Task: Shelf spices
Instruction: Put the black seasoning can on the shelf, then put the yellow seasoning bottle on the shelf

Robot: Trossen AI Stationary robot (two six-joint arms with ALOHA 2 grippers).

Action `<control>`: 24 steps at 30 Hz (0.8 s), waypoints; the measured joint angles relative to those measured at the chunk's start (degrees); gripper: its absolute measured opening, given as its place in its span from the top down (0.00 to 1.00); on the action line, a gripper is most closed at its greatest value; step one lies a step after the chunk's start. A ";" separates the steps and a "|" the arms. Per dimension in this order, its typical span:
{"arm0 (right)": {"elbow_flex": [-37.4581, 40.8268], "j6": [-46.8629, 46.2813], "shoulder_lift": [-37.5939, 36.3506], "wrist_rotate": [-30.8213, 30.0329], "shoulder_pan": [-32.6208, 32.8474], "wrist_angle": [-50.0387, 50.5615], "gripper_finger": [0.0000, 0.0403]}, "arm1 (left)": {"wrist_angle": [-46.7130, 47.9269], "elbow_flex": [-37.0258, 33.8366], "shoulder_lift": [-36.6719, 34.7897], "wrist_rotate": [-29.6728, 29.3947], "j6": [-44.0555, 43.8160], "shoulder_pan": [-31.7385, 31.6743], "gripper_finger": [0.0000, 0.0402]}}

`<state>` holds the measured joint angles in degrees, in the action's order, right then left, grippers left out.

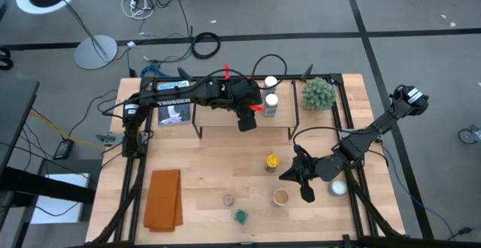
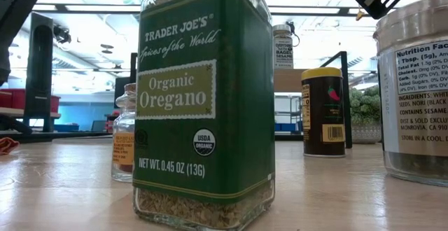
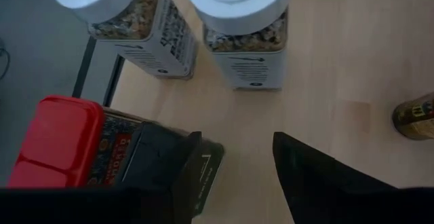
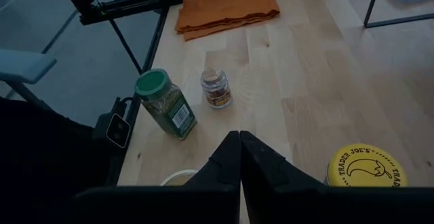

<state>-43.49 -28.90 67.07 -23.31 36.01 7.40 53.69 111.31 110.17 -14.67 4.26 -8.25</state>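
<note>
My left gripper [image 1: 248, 120] hangs open over the shelf [image 1: 218, 116], pointing down at its light-wood top [image 3: 325, 61]. The red tin [image 3: 64, 142] stands upright on the shelf just outside one finger [image 3: 163, 166]. Two white-capped jars [image 3: 247, 27] [image 3: 129, 13] stand beyond it at the shelf's right end. My right gripper [image 1: 298, 174] is shut and hovers well above the table, touching nothing. Near it stand the yellow-lidded jar [image 1: 272, 161] [image 4: 366, 166], the tan-lidded jar [image 1: 280, 197], the green-lidded jar [image 4: 165, 103] and a small amber jar [image 4: 216, 88]. My left gripper holds nothing between its fingers. The red tin's side [image 3: 115, 149] stands right against the outer side of one finger, and I cannot tell whether they touch. The tin stands upright on the shelf.
A spiky green plant ball [image 1: 319, 92] sits by the table's far right corner. A white dome-shaped object [image 1: 338, 188] lies right of my right gripper. An orange cloth [image 1: 164, 198] lies at the near left. A small box [image 1: 174, 113] sits left of the shelf.
</note>
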 joint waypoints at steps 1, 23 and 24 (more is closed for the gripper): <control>-0.01 0.00 0.00 0.00 0.00 -0.01 0.99 | -0.01 0.00 0.00 -0.46 0.00 0.00 0.54; 0.00 0.04 0.00 0.00 0.00 0.00 1.00 | 8.71 3.23 -1.64 0.70 -3.08 7.19 0.54; 0.00 0.04 0.00 0.00 0.00 0.02 0.99 | 9.12 3.21 -1.88 0.19 -3.44 8.10 0.54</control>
<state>-43.48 -28.86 67.07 -23.31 36.01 7.42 62.81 114.51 108.29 -14.48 0.83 -0.15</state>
